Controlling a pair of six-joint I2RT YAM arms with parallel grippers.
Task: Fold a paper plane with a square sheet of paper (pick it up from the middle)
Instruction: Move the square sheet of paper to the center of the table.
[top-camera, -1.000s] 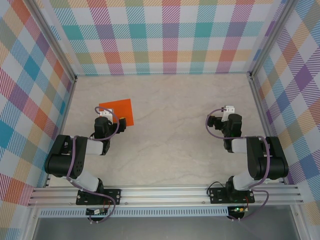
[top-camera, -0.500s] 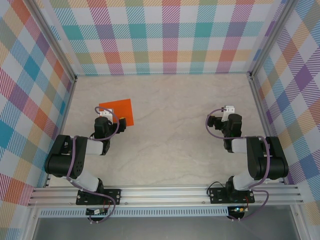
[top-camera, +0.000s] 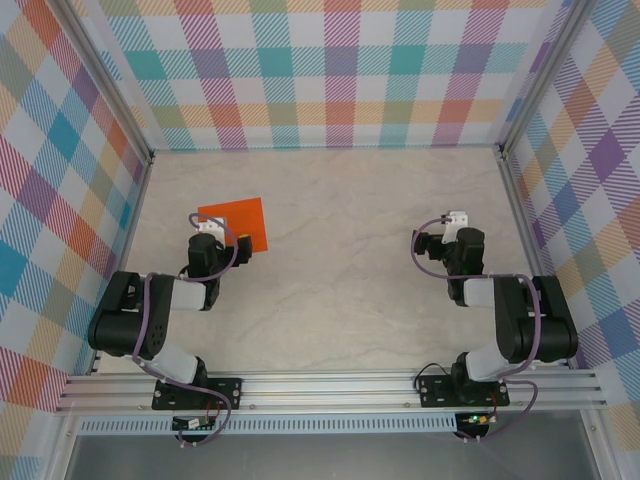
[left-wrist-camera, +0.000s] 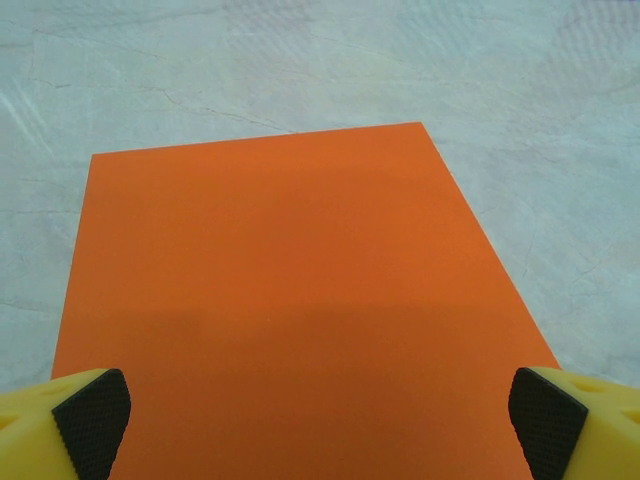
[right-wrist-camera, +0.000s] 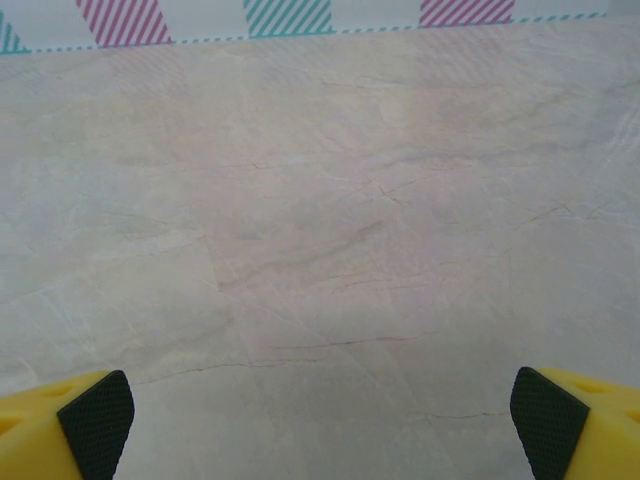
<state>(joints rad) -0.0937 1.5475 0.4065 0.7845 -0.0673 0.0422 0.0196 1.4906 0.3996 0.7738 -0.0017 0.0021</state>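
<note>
Square sheet of paper (top-camera: 240, 218) lies flat on the bench (top-camera: 340, 290), left-rear part of the work area, one layer, no crease visible. Task looks to be at the very start: no fold made, no pointed nose, no centre ridge, sheet not lifted. Everything is left to do: the pickup from the middle, then all the folds to get a plane.

Left end effector (left-wrist-camera: 320, 410) is wide open and holds nothing. In the left wrist view its black pads (left-wrist-camera: 92, 410) sit at the two lower corners, with the orange sheet spread between and ahead of them. It sits over the sheet's near edge, not the middle. Whether the tips touch the paper cannot be told; nothing is pinched. In the top view this arm covers the sheet's near-left corner.

Right end effector (right-wrist-camera: 320, 410) is also wide open and empty, over bare bench on the right side, well apart from the sheet.

Likely current step: left arm lining up for the first grasp.
</note>
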